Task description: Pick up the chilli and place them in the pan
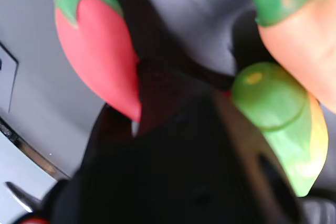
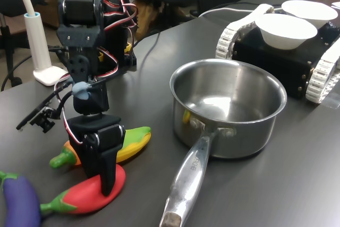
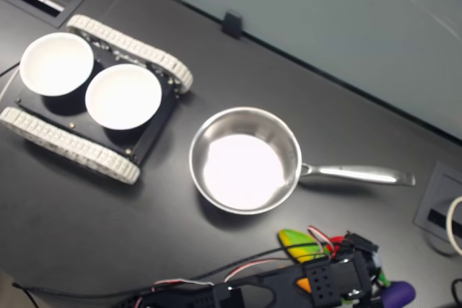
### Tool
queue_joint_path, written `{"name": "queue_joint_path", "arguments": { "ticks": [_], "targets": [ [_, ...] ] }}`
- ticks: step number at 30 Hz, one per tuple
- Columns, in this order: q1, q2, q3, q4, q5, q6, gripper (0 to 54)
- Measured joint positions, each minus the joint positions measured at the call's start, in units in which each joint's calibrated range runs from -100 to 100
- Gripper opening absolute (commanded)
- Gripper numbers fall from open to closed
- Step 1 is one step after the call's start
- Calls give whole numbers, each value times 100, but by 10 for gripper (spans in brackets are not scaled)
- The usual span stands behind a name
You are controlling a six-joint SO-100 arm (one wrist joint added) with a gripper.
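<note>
While the arm bends low over the table, its gripper presses down on the chilli.

One black finger stands in front of the red chilli in the first exterior view, and I cannot tell if the jaws are apart or squeezed on it. The chilli lies flat on the dark table with its green stem toward 8 o'clock, next to the purple eggplant. Just behind it, at about 12 o'clock, lie an orange pepper and a yellow-green pepper. The shiny pan sits well apart at about 2 o'clock from the chilli, with nothing in it. Two white bowls rest on a black tracked base farther back.
</note>
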Motion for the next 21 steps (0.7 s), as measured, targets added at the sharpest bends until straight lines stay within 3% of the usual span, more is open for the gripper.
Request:
{"name": "queue_joint_path", "arguments": {
  "ticks": [21],
  "targets": [
    [88,-1692,308,0,-347,37,1]
  ]
}}
